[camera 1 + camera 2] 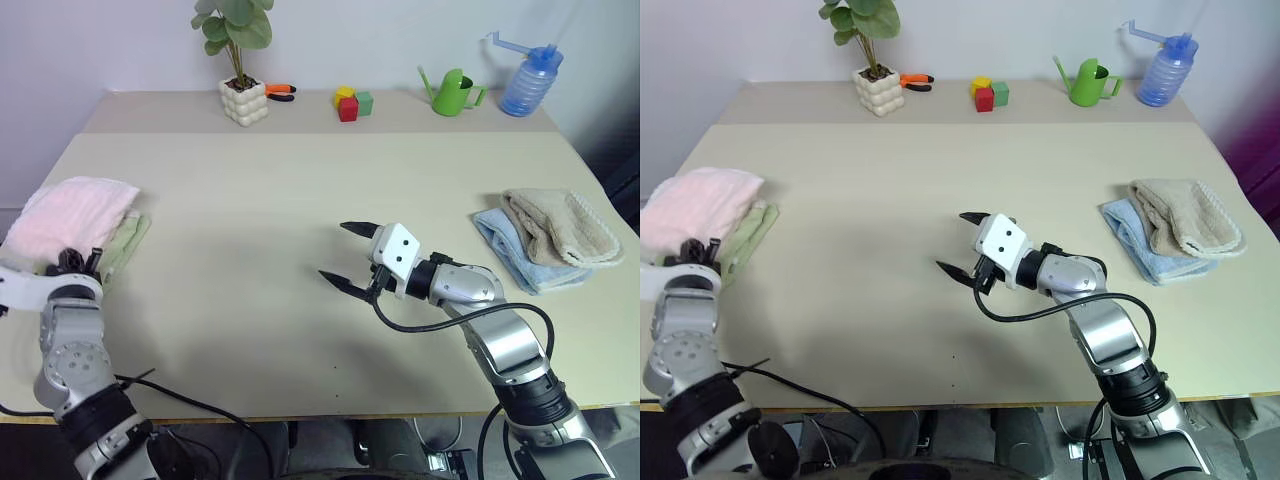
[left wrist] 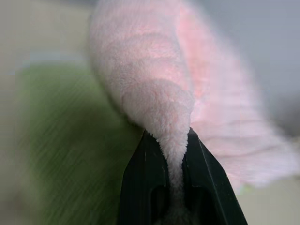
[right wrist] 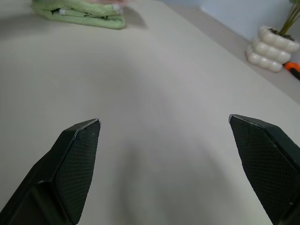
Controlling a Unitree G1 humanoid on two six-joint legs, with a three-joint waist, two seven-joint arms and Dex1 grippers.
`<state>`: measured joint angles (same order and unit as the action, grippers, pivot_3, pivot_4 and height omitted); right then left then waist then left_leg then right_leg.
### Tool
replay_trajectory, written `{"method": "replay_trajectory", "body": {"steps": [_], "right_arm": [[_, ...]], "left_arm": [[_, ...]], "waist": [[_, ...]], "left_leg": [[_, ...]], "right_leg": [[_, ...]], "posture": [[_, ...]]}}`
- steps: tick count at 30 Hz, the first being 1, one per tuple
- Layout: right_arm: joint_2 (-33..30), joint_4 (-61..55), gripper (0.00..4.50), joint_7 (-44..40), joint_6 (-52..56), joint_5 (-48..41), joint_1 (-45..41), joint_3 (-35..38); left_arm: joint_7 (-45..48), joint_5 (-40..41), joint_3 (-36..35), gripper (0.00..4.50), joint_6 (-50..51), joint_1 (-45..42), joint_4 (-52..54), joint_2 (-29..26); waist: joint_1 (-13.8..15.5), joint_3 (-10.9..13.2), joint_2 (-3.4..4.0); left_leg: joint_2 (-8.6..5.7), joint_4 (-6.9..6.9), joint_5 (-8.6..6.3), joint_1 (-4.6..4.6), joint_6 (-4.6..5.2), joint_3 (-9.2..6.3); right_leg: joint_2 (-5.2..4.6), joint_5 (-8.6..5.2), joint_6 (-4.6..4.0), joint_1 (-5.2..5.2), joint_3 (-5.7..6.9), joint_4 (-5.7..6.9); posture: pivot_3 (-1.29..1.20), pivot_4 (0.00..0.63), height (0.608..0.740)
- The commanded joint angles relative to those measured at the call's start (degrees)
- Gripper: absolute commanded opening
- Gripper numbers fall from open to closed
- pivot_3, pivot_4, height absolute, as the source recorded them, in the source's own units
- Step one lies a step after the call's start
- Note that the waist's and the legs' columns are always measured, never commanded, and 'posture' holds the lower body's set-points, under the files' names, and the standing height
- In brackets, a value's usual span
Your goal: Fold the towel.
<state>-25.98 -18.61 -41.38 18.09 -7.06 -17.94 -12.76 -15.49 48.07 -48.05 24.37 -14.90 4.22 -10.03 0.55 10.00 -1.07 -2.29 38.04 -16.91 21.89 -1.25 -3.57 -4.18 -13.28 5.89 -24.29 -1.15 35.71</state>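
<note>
The pale pink fluffy towel (image 1: 68,213) lies folded at the table's left edge, resting on a light green towel (image 1: 128,240). My left gripper (image 1: 80,262) sits at the pink towel's near edge. In the left wrist view its two black fingers (image 2: 146,178) are shut on a pinched fold of the towel (image 2: 159,93). My right gripper (image 1: 345,255) hovers over the bare middle of the table, open wide, with nothing between its fingers (image 3: 77,159).
A beige towel (image 1: 560,228) lies on a light blue one (image 1: 515,255) at the right edge. Along the back stand a potted plant (image 1: 243,95), orange pliers (image 1: 280,91), coloured blocks (image 1: 352,102), a green watering can (image 1: 455,93) and a blue bottle (image 1: 528,80).
</note>
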Motion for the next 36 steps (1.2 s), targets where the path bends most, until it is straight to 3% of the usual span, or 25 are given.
{"method": "replay_trajectory", "body": {"steps": [1,6,8,13,15,17,20,24,27,36], "right_arm": [[-0.43,-0.32,4.5,-0.6,-1.66,-0.27,-0.26,0.57],[-0.58,2.32,4.5,-2.11,-3.4,-0.26,-1.17,0.44],[-0.41,3.79,4.5,-2.65,-4.18,-0.24,-1.97,0.37],[-0.18,7.0,4.5,-3.42,-5.45,-0.76,-3.56,1.14],[0.37,10.02,4.5,-1.72,-5.36,-0.7,-4.55,2.85],[0.33,12.06,4.5,-0.97,-5.34,-1.15,-5.07,4.44],[-0.28,13.67,4.5,-1.06,-6.28,-1.33,-5.39,5.71],[-1.69,16.78,4.5,-0.09,-7.61,-1.43,-5.18,9.2],[-2.5,19.46,4.5,-0.31,-8.68,-1.65,-5.44,10.93],[-3.91,24.12,4.5,-3.34,-11.4,-1.94,-6.56,11.87]], "left_arm": [[-0.44,2.77,-0.67,1.1,-1.5,2.61,5.25,1.07],[-3.98,4.47,-2.92,3.66,-4.28,5.24,8.14,1.62],[-4.42,4.87,-4.47,4.46,-6.4,6.36,9.84,0.74],[-1.67,2.39,-1.94,4.46,-6.77,10.16,14.09,-3.79],[8.21,-5.11,7.3,4.46,-4.07,14.57,18.71,-13.11],[14.45,-9.91,15.06,4.46,-2.94,17.36,21.99,-18.84],[16.19,-12.8,20.12,4.46,-3.45,18.09,24.32,-19.7],[23.27,-23.93,36.11,4.46,-3.04,19.32,27.28,-24.27],[23.5,-27.52,40.52,4.46,-3.78,18.45,26.48,-22.67],[21.32,-34.01,43.34,4.46,-2.77,19.5,28.11,-16.09]], "waist": [[0.01,0.0,0.0],[0.0,0.0,0.0],[-0.08,0.0,0.0],[-0.08,0.0,0.0],[0.05,0.02,-0.15],[0.34,0.02,-0.18],[0.06,-0.07,0.24],[-0.64,-0.05,0.26],[-1.29,-0.01,0.33],[-1.2,0.0,0.33]], "left_leg": [[0.0,0.0,0.0,-0.01,0.0,0.0],[0.01,0.0,0.0,-0.02,0.0,0.01],[0.01,0.0,0.0,-0.02,0.0,0.02],[0.06,-0.01,0.0,-0.03,-0.01,0.02],[0.02,-0.01,0.0,-0.02,0.0,0.05],[0.0,-0.01,0.01,-0.01,-0.01,-0.03],[-0.05,-0.01,-0.04,-0.05,0.09,0.06],[0.05,-0.07,-0.07,-0.09,0.13,0.14],[0.08,-0.16,-0.05,-0.05,0.11,0.14],[0.11,-0.13,-0.05,-0.02,0.12,0.15]], "right_leg": [[0.0,0.0,-0.01,0.0,0.0,0.0],[0.04,0.0,-0.01,0.01,0.0,0.0],[0.04,0.0,-0.01,0.0,-0.01,0.0],[0.08,0.0,-0.04,-0.01,-0.01,0.01],[0.06,0.0,-0.05,0.02,-0.01,0.0],[0.09,-0.04,-0.15,0.07,0.07,-0.04],[0.02,-0.06,-0.36,0.23,0.0,-0.33],[0.08,0.04,-0.16,0.14,-0.08,-0.26],[0.1,0.05,-0.14,0.04,-0.09,-0.23],[0.08,0.07,-0.12,-0.01,-0.09,-0.18]], "posture": [[0.0,0.15,0.73],[0.0,0.15,0.73],[0.0,0.15,0.73],[0.0,0.15,0.73],[0.0,0.15,0.73],[0.0,0.15,0.73],[0.0,0.15,0.73],[0.0,0.15,0.73],[0.0,0.15,0.73],[0.0,0.15,0.73]]}}
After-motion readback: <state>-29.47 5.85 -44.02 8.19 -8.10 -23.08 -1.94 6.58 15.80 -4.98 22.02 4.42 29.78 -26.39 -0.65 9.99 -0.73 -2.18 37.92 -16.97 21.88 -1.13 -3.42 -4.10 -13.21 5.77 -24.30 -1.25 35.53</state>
